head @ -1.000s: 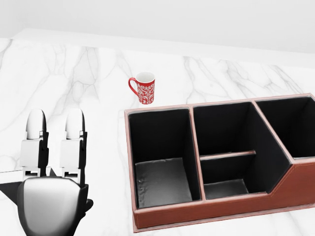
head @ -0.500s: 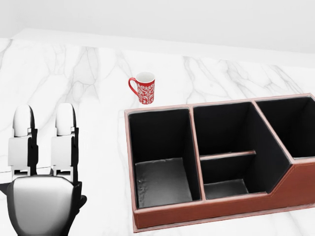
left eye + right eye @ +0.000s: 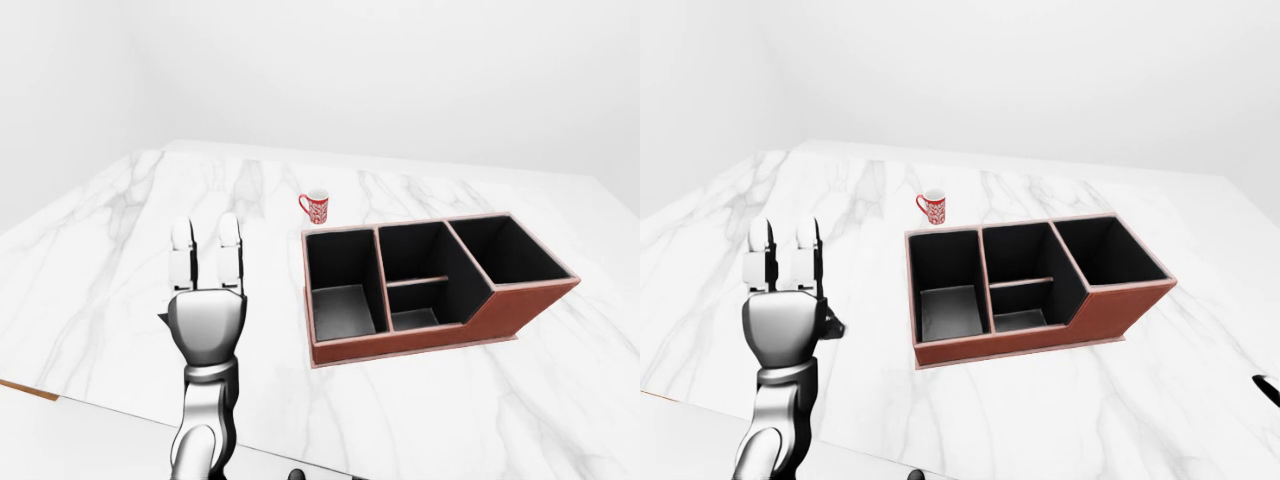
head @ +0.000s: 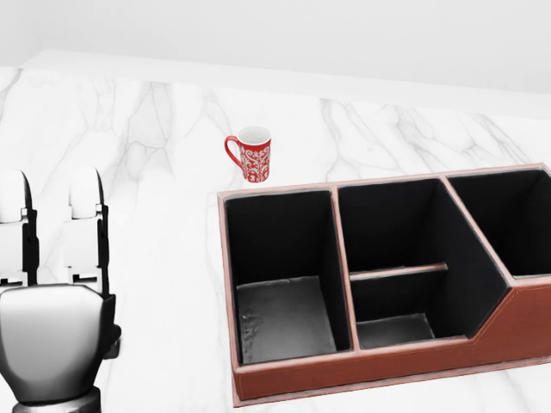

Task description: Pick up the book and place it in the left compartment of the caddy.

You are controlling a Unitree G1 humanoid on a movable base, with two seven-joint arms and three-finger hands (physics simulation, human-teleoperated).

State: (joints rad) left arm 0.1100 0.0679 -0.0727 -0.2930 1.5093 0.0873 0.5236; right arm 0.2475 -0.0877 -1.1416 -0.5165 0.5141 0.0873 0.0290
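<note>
Here the left hand hovers open (2 fingers straight), left of the caddy.

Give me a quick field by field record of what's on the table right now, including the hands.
surface: white marble table
caddy: red-brown caddy, black inside, compartments empty
left compartment: left compartment, empty
mug: red patterned mug, upright, above the caddy in the head view
book: dark, mostly hidden behind the left hand
left hand: left hand, fingers open, holding nothing
right hand: not clearly in view

Left hand: glossy metal-look palm, white matt plastic fingers w/ black joints. Right of fingers, caddy: matt reddish-brown leather-look outside, black lining w/ slight sheen. Table polished white marble; mug glazed ceramic, red/white pattern.
</note>
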